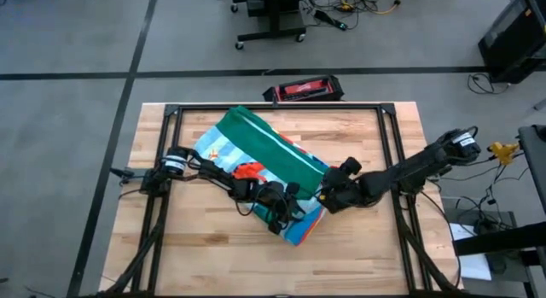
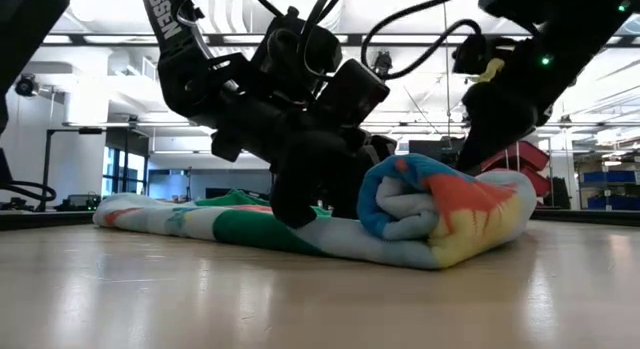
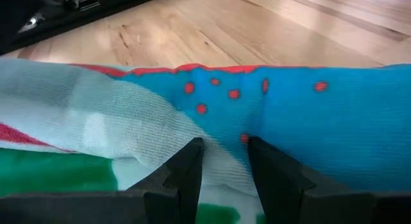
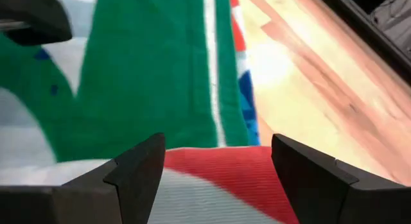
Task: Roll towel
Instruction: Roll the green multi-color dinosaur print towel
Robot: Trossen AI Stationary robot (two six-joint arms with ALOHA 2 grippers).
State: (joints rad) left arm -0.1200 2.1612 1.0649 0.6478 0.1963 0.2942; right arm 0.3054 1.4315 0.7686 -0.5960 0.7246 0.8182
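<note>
Clearly we are mid-roll: the soft light-blue dinosaur-print towel with a broad green border lies across the middle of the wooden table, its near end wound into a thick coil. Our left gripper pinches a fold of cloth in narrow jaws; our right gripper straddles the coil with jaws spread wide, apparently not clamping. If either side lets go or one pulls ahead, we judge the coil could spring loose or skew into a cone.
</note>
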